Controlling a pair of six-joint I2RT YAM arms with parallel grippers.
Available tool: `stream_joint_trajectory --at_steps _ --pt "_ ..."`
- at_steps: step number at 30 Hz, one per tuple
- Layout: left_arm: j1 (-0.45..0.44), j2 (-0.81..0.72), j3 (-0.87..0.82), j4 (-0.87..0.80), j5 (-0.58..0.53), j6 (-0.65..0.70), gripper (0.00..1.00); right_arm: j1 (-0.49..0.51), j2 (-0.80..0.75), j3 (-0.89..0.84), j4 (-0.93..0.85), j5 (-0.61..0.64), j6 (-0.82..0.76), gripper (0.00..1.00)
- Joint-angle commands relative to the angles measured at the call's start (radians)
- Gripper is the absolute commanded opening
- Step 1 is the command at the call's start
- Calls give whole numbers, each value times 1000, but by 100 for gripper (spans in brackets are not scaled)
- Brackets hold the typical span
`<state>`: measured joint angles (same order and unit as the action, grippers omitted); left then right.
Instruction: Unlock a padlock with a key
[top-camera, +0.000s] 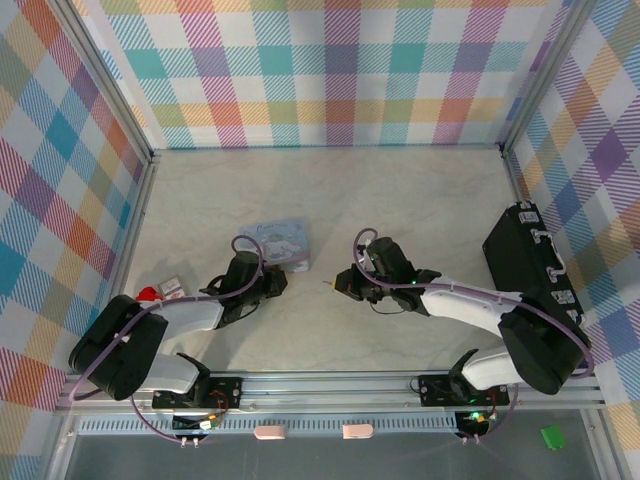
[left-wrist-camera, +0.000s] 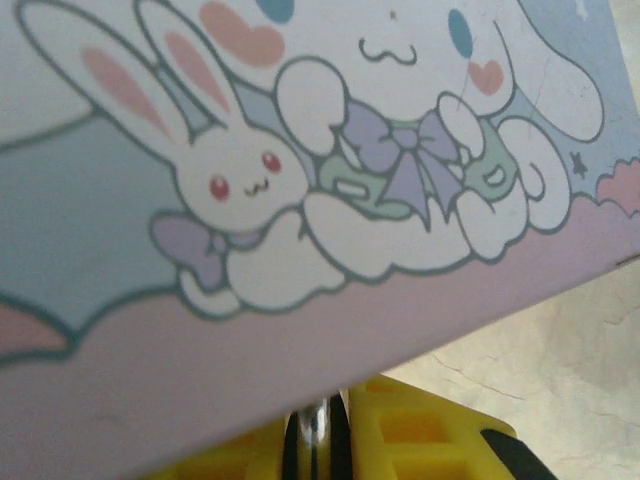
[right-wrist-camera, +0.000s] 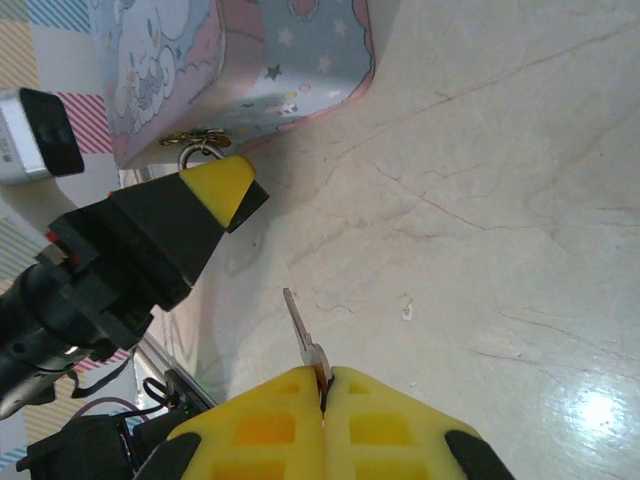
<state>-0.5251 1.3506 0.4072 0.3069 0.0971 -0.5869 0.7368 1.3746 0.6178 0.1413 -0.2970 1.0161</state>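
Padlock (left-wrist-camera: 318, 438): I see it from the left wrist as a dark sliver with a silvery shackle, wedged between two yellow fingertips, right under the lower edge of the tin. From the right wrist only the shackle loop shows, hanging at the tin's gold hasp (right-wrist-camera: 190, 138). The body is hidden.

Left gripper (top-camera: 270, 282): its fingers are pressed in on the padlock, snug against the near side of the tin.

Key (right-wrist-camera: 301, 335): a thin grey blade sticking out past the right fingertips. Its tip points towards the left gripper and the padlock, with bare table between them.

Right gripper (right-wrist-camera: 322, 385): its yellow fingertips are squeezed together on the key's head. I see it low over the table, to the right of the tin and level with the left gripper.

Tin (right-wrist-camera: 290, 60): pale blue and pink with cartoon rabbits printed on it. It lies flat near the middle of the table, beyond both grippers.

Table (right-wrist-camera: 480, 200): pale marbled surface.

Black case (top-camera: 520, 250): it lies at the table's right edge, well apart from the tin.

Small box (top-camera: 172, 288): beside a red item at the left edge, near the left arm.
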Motion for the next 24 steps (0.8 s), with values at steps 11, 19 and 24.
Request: stream_joint_trajectory --at_steps 11,19,24 --pt "-87 -60 150 -250 23 -356 15 36 48 -154 302 -8 307 0" --pt "-118 -33 132 -63 -3 -550 11 47 48 -230 441 28 475 0" --pt "-126 10 107 57 -4 -622 11 50 67 -263 563 38 555 0"
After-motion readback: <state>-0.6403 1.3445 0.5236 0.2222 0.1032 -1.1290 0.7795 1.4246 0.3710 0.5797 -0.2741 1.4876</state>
